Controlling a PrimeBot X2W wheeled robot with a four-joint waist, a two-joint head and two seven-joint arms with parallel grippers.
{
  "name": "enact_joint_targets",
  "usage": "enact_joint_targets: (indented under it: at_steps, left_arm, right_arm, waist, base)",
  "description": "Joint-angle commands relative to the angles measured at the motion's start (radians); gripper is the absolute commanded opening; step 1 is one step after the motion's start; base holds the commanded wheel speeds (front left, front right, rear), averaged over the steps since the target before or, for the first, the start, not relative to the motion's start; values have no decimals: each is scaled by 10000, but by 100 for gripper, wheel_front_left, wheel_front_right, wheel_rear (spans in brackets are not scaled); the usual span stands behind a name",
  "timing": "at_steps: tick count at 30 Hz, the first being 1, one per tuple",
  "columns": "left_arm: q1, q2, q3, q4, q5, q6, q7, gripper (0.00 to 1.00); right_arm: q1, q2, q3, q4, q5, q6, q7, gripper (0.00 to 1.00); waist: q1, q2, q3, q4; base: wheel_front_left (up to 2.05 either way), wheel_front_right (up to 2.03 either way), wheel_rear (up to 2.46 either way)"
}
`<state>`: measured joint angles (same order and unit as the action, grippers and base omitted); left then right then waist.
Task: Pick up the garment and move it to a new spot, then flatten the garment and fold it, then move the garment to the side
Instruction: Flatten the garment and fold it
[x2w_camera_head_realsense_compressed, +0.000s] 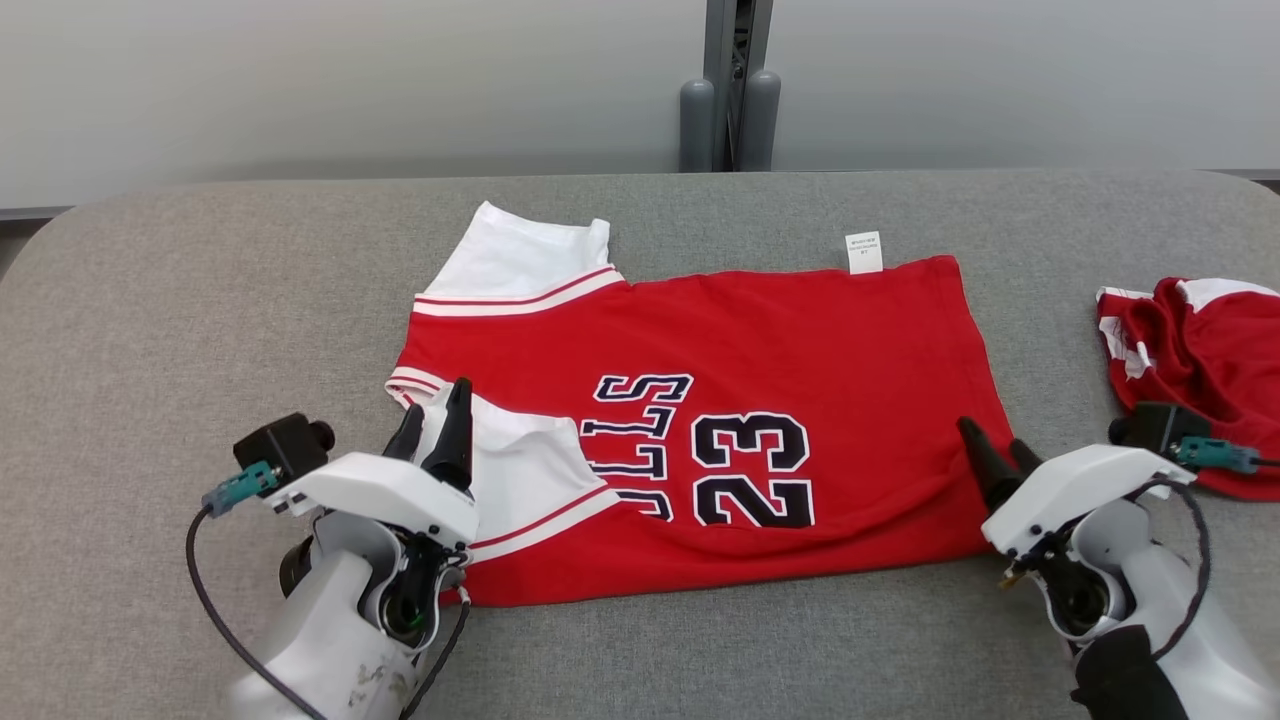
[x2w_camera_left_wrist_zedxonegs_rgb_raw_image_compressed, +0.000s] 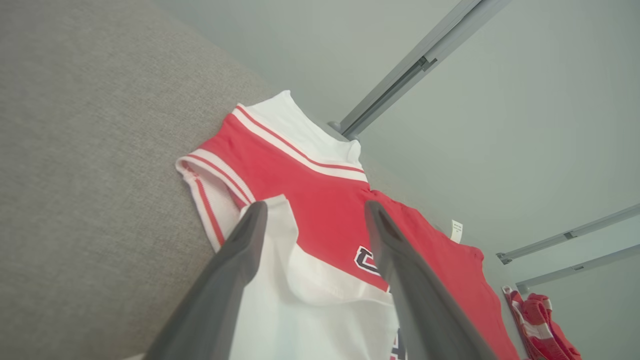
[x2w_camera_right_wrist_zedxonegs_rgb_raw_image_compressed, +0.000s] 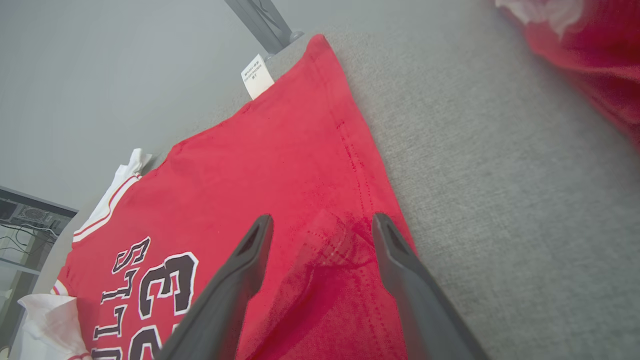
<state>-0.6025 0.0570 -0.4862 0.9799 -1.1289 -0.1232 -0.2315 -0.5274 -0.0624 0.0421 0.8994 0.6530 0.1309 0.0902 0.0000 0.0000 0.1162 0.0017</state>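
A red-and-white cloth basketball jersey (x2w_camera_head_realsense_compressed: 800, 340), numbered 23, lies half-folded on a grey fabric-covered table (x2w_camera_head_realsense_compressed: 180, 300). The left gripper (x2w_camera_head_realsense_compressed: 433, 408) stands spread, the turned-in white sleeve (x2w_camera_left_wrist_zedxonegs_rgb_raw_image_compressed: 315, 305) between its fingers. The right gripper (x2w_camera_head_realsense_compressed: 990, 437), equally spread, straddles the rumpled hem corner (x2w_camera_right_wrist_zedxonegs_rgb_raw_image_compressed: 340, 240). Neither pinches cloth. A shallow grab could catch one layer and drag the fold open, and a crumpled red garment (x2w_camera_head_realsense_compressed: 1220, 350) outside the right fingers might snag.

Garment (x2w_camera_head_realsense_compressed: 800, 340) spread across the table (x2w_camera_head_realsense_compressed: 200, 300).
Sleeve (x2w_camera_head_realsense_compressed: 520, 470) lies beneath the left gripper (x2w_camera_head_realsense_compressed: 437, 405), hem (x2w_camera_right_wrist_zedxonegs_rgb_raw_image_compressed: 357, 200) beneath the right gripper (x2w_camera_head_realsense_compressed: 992, 438); a second garment (x2w_camera_head_realsense_compressed: 1210, 350) lies just right of it.
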Motion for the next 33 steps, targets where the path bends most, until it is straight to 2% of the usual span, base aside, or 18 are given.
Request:
enact_joint_targets:
  at_steps: [1, 10, 13, 21, 27, 33]
  left_arm:
    - [332, 175, 63, -233, -94, -66, -124, 100]
    - [1870, 760, 435, -1708, 121, -72, -327, 100]
    - [2628, 966, 896, -2468, 352, 223, -334, 100]
    - [5008, 862, 1581, -4363, 201, 1153, -218, 100]
    - [5561, 746, 1654, -5072, -263, 1709, 344, 100]
    - [5278, 642, 1727, -5116, -597, 1951, 836, 100]
  right_arm:
    - [149, -183, -122, -303, 162, -2, -137, 100]
    - [1547, -644, -755, -2144, 523, -1, -586, 100]
    - [2357, -687, -1068, -2953, 470, -1, -674, 100]
    - [4213, -176, -1658, -4538, 284, -1, -247, 100]
    - [4593, 57, -1574, -4842, 326, -1, 154, 100]
    - [4466, 93, -1155, -4617, 611, -1, 300, 100]
  waist:
    - [0, 0, -41, 5]
    - [0, 0, -280, 35]
    - [0, 0, -387, -9]
    - [0, 0, -557, -172]
    - [0, 0, -492, -146]
    - [0, 0, -416, -134]
  base:
    - [0, 0, 0]
    - [0, 0, 0]
    - [0, 0, 0]
    - [0, 0, 0]
    - [0, 0, 0]
    - [0, 0, 0]
